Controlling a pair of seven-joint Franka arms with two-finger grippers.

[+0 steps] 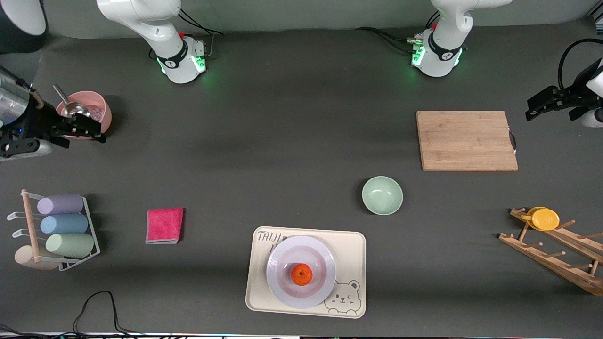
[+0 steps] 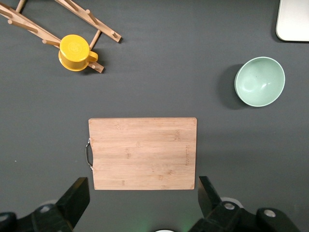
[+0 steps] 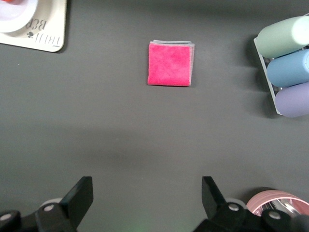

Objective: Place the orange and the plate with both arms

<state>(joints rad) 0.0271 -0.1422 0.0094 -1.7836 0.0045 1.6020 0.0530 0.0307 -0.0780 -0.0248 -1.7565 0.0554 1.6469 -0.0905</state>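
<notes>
The orange (image 1: 301,274) sits in the middle of the pale lavender plate (image 1: 278,258). The plate rests on a cream bear-printed tray (image 1: 351,247) near the front camera's edge of the table. My left gripper (image 1: 534,110) is open and empty, up in the air at the left arm's end of the table, beside the wooden cutting board (image 1: 466,140). Its wrist view shows the left gripper (image 2: 142,187) over that board (image 2: 142,152). My right gripper (image 1: 87,131) is open and empty, by the pink bowl (image 1: 94,106) at the right arm's end. The right wrist view shows the right gripper (image 3: 147,188) over bare table.
A mint-green bowl (image 1: 382,195) stands between tray and cutting board. A pink cloth (image 1: 164,225) lies toward the right arm's end, next to a wire rack of pastel cups (image 1: 61,226). A wooden rack with a yellow cup (image 1: 544,219) is at the left arm's end.
</notes>
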